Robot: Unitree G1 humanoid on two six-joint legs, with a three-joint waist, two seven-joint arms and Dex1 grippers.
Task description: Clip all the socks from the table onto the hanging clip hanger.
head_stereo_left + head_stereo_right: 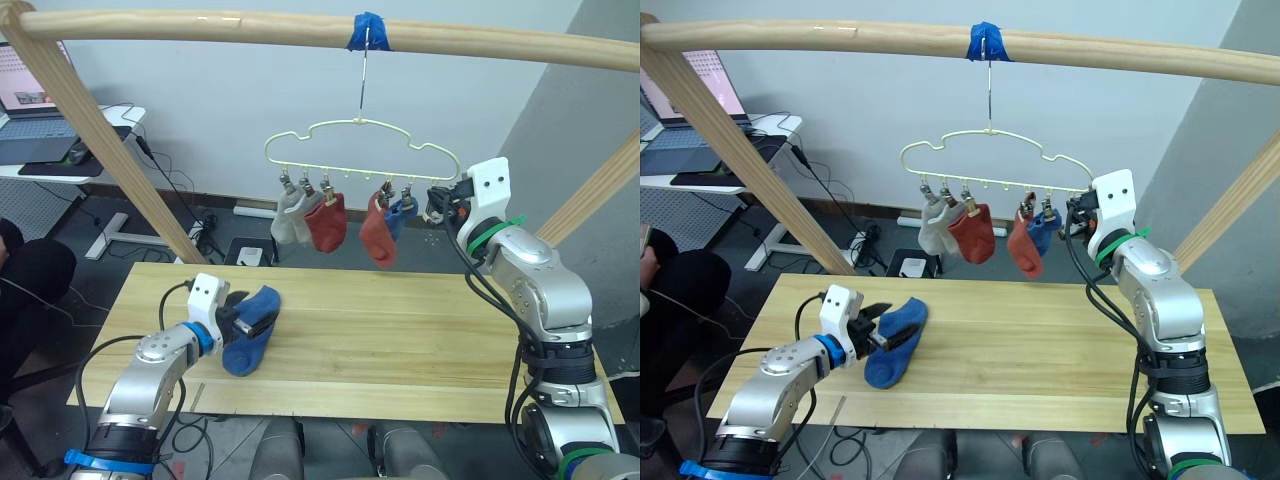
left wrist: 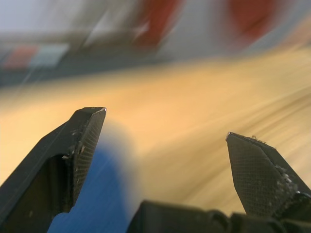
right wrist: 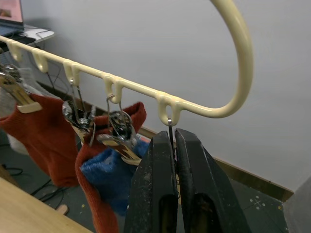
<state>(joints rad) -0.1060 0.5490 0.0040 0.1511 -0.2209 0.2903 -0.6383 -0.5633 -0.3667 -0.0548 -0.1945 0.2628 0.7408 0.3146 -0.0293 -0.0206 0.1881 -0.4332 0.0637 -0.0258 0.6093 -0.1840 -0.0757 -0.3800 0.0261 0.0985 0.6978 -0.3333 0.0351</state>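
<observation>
Left tool (image 1: 243, 318) apart at blue sock (image 1: 252, 343), lying diagonal, toe toward robot; right tool (image 3: 174, 160) clamped on end clip (image 3: 169, 127).

A pale-yellow clip hanger (image 1: 360, 148) hangs by its metal hook above the table (image 1: 400, 340). Clipped along its lower bar: two light grey socks (image 1: 290, 218), two rust red socks (image 1: 327, 222), one blue sock (image 1: 402, 217). Another blue sock (image 1: 252, 328) lies on the table's left part.

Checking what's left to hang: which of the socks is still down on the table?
The blue sock by the left gripper, lying on the table. The other five already hang from the clip hanger: two grey, two rust red, one blue.
</observation>
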